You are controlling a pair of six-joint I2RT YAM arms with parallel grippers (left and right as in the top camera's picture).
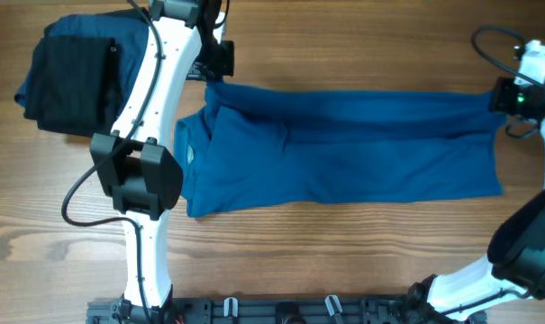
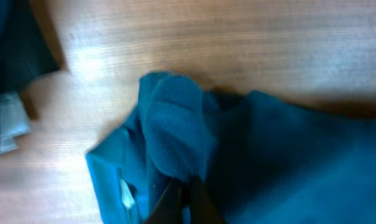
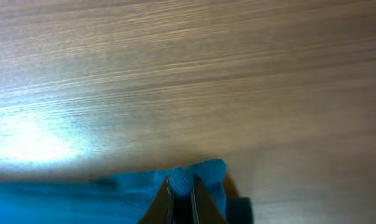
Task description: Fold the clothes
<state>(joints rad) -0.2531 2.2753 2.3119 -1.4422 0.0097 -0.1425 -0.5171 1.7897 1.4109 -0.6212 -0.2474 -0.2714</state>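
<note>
A medium-blue polo shirt point(image 1: 344, 148) lies folded lengthwise across the middle of the table, collar end at the left. My left gripper point(image 1: 216, 79) is shut on the shirt's upper left corner; in the left wrist view the fabric point(image 2: 175, 130) bunches up between the fingers point(image 2: 180, 186). My right gripper point(image 1: 504, 101) is shut on the upper right corner; in the right wrist view a small pinch of blue cloth point(image 3: 183, 179) sits between the fingertips point(image 3: 181, 186). Both corners are raised well above the table.
A stack of folded dark garments, black point(image 1: 74, 85) on dark blue point(image 1: 38, 63), lies at the back left, and its edge shows in the left wrist view point(image 2: 13, 37). The left arm point(image 1: 146, 153) crosses beside the shirt's collar end. Bare wooden table point(image 1: 344, 261) lies in front.
</note>
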